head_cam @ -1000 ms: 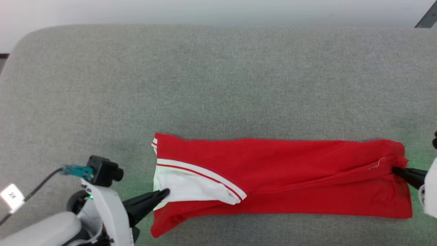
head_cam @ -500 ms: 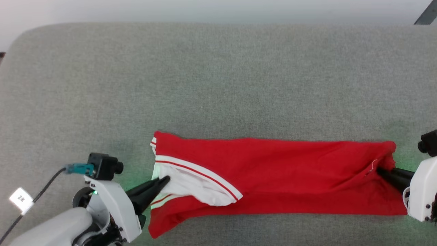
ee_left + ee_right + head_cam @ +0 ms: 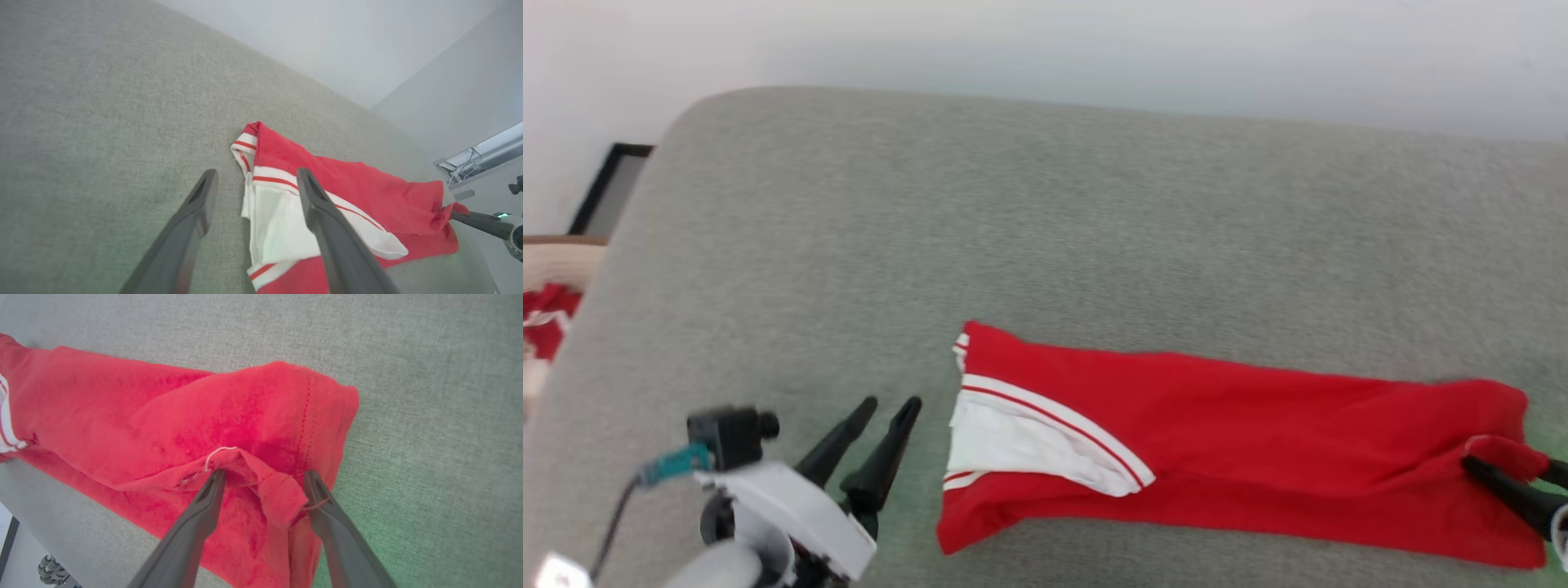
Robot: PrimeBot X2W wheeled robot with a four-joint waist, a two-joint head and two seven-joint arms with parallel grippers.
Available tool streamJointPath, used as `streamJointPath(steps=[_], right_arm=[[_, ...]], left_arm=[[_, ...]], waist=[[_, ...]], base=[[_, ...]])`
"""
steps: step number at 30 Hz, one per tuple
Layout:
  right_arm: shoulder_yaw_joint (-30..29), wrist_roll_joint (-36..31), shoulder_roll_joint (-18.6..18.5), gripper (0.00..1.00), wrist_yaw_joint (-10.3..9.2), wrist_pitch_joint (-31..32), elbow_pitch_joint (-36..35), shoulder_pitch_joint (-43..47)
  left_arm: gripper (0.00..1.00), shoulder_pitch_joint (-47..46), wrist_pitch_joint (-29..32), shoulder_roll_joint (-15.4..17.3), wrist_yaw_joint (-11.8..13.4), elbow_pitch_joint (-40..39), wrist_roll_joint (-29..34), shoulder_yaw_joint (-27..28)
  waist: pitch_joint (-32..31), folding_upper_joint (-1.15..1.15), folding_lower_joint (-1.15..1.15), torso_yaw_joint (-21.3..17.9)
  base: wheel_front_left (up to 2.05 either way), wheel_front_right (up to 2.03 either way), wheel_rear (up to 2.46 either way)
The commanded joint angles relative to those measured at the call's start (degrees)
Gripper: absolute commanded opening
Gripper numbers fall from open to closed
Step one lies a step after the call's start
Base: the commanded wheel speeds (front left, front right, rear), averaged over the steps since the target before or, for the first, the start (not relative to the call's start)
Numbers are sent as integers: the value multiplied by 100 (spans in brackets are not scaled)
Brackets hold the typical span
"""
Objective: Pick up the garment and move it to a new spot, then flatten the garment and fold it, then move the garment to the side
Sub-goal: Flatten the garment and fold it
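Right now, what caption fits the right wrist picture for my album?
Open right claw straddles a raised fold of the red garment.

Our left gripper (image 3: 892,403) holds its two dark fingers (image 3: 890,445) wide apart, pointing up and away from its white wrist (image 3: 800,510). Our right gripper (image 3: 264,475) has its jaws spread wide as well.

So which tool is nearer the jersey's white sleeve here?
Left. The left tool stands open just beside the white sleeve. The right tool is at the far end of the jersey, open around a fold of the red hem.
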Motion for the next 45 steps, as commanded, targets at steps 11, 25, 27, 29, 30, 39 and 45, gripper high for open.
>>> streamJointPath(steps=[11, 25, 27, 29, 30, 39, 45], right_arm=[[-539, 374, -220, 100, -8, 251, 526, 449], [-630, 54, 376, 100, -8, 1184, 1114, 139], [-621, -116, 580, 100, -9, 1342, 1362, 53], [-579, -336, 837, 100, -15, 1500, 1630, -76], [-555, -418, 1010, 100, -15, 1583, 1750, -127], [-357, -904, 2240, 0, 19, 1983, 2045, -442], [-817, -992, 2003, 0, 9, 1706, 1801, -566]], left_arm=[[100, 1356, 2, -1373, -86, 222, 2318, 2327], [100, 1882, 2, -2551, -237, -367, 5647, 4040], [100, 1904, 2, -2686, -303, -341, 5891, 4154], [100, 1910, 1, -2822, -398, -263, 6003, 4249], [100, 1894, 1, -2859, -437, -222, 6061, 4281], [100, 1760, 1, -3121, -569, -83, 6302, 4569], [100, 1773, 1, -3118, -573, -167, 6448, 4749]], waist=[[-202, 0, 0, 465], [-107, 0, 0, 419], [-55, 0, 0, 393], [-2, 0, 0, 379], [29, 0, 0, 369], [218, 0, 0, 289], [258, 0, 0, 78]], base=[[0, 0, 0], [0, 0, 0], [0, 0, 0], [0, 0, 0], [0, 0, 0], [0, 0, 0], [0, 0, 0]])
